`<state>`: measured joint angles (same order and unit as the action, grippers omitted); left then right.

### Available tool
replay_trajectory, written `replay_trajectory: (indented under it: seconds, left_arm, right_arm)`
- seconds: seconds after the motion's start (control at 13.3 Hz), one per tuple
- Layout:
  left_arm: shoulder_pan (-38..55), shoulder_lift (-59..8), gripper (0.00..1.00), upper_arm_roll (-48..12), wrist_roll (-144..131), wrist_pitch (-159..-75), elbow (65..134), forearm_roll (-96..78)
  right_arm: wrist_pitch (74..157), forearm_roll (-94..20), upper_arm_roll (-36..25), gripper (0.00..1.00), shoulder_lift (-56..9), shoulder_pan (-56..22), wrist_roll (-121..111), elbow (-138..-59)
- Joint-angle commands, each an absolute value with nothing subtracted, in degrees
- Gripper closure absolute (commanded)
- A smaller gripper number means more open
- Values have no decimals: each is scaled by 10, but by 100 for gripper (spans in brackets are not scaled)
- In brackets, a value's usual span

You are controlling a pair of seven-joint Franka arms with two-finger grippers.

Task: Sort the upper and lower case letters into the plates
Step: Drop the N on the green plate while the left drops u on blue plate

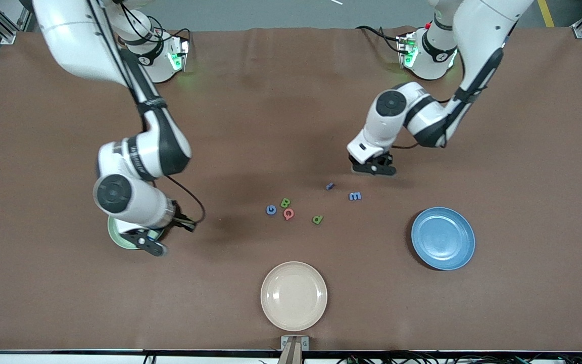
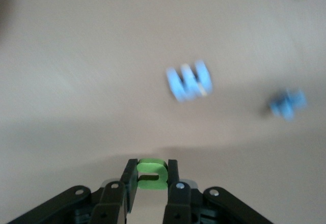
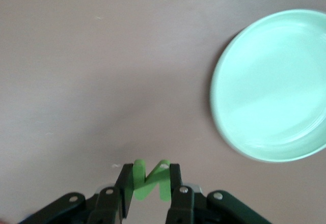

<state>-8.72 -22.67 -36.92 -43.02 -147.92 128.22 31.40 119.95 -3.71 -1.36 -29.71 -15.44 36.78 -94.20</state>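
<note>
- Nearest the camera sits the cream plate [image 1: 294, 296], a wrong target if I drift.
- Left gripper [image 1: 373, 168] fingers are clenched on a green letter [image 2: 151, 173] over the bench [image 1: 291, 101]; a thin grip may slip before the blue plate [image 1: 443, 237].
- Right gripper [image 1: 148, 242] fingers pinch a green N [image 3: 151, 180] by the mint plate [image 1: 119, 237]; releasing now could miss the rim.
- Loose letters [image 1: 287, 210] could get knocked.

A matt brown cloth-like table covering [image 1: 281, 101] is seen, faintly creased; the round pale mint green plate [image 3: 272, 86] and round medium blue plate [image 1: 442, 237] appear smooth and matt; the white arm shells look like glossy plastic.
</note>
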Motion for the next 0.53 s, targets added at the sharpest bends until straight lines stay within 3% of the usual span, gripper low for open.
replay_trajectory:
  seconds: [0.0, 0.23, 0.45]
  left_arm:
    - [-164, -242, 99, -371, -321, -1464, 1219, 325]
    - [-221, -312, 99, -367, -217, -1447, 1131, 326]
    - [-214, -379, 99, -317, -136, -1431, 1036, 330]
  right_arm:
    - [1288, -40, 0, 100, -222, -98, 272, -1103]
    - [1366, -41, 2, 100, -220, -53, 193, -1178]
    - [1390, -71, 2, 100, -226, -44, 167, -1208]
